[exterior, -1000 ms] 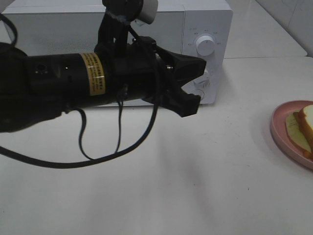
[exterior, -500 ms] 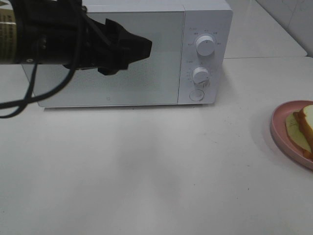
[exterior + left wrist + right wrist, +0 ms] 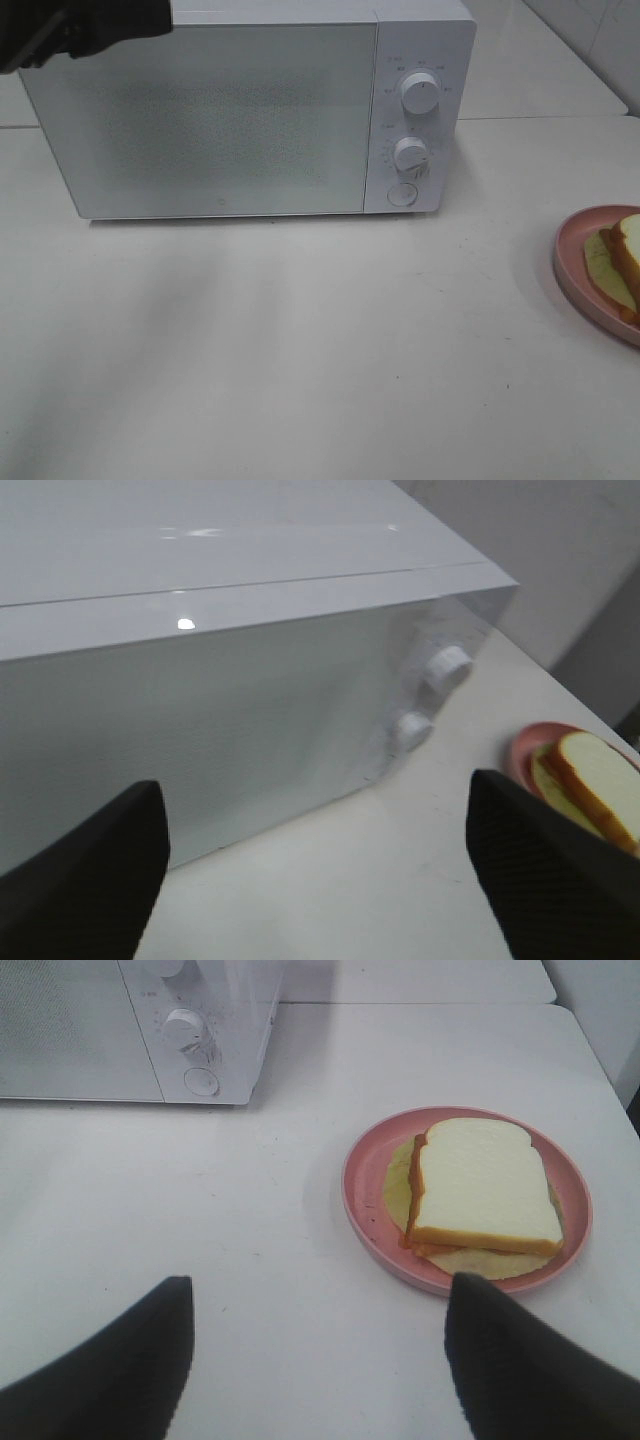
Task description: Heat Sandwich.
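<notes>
Two tools show here, both with jaws spread wide and nothing between them. Seen from its wrist camera, the left tool (image 3: 320, 870) hangs beside the front of the white microwave (image 3: 250, 110), whose door is shut and whose two knobs (image 3: 420, 92) sit on the panel at its right. In the high view only a dark piece of the left arm (image 3: 85, 25) shows at the upper left corner. The right tool (image 3: 320, 1360) hovers above the white desk (image 3: 320, 350), just short of the pink plate (image 3: 365, 1210). On that plate lies the sandwich (image 3: 485, 1185), flat, well apart from the microwave.
</notes>
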